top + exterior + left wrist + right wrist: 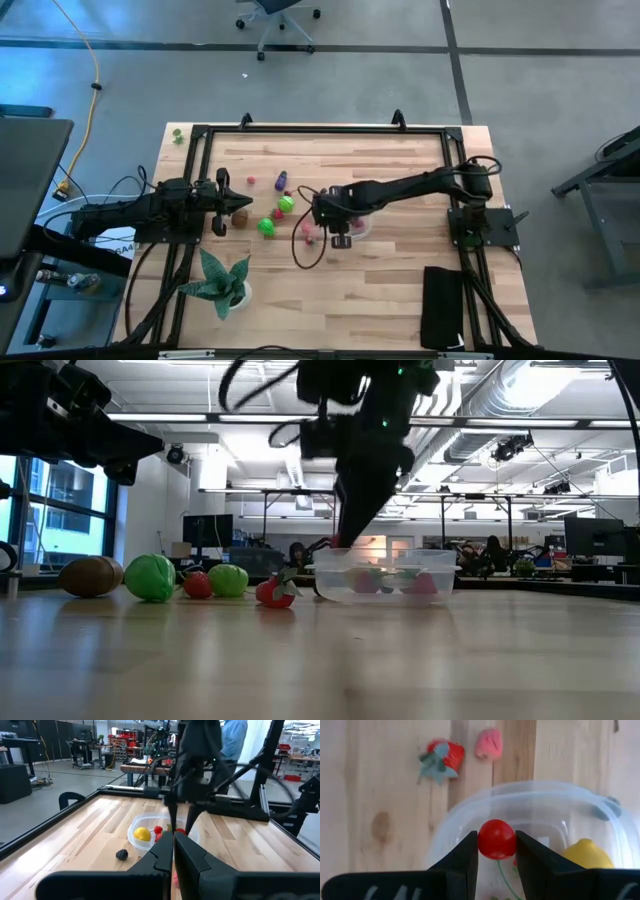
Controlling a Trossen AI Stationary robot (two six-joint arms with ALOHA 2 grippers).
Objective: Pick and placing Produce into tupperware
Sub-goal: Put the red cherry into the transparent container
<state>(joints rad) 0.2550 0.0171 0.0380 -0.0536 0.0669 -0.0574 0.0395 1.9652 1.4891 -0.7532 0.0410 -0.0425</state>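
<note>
Red cherry sits clamped in my right claw, hanging just over the tupperware's rim so it can drop inside, where a lemon already lies. The tupperware stands mid-desk. Left of it and just beside it lie a strawberry and a pink piece, with more produce farther left, not yet collected. My left claw waits at the left, fingers together, holding nothing I can see.
</note>
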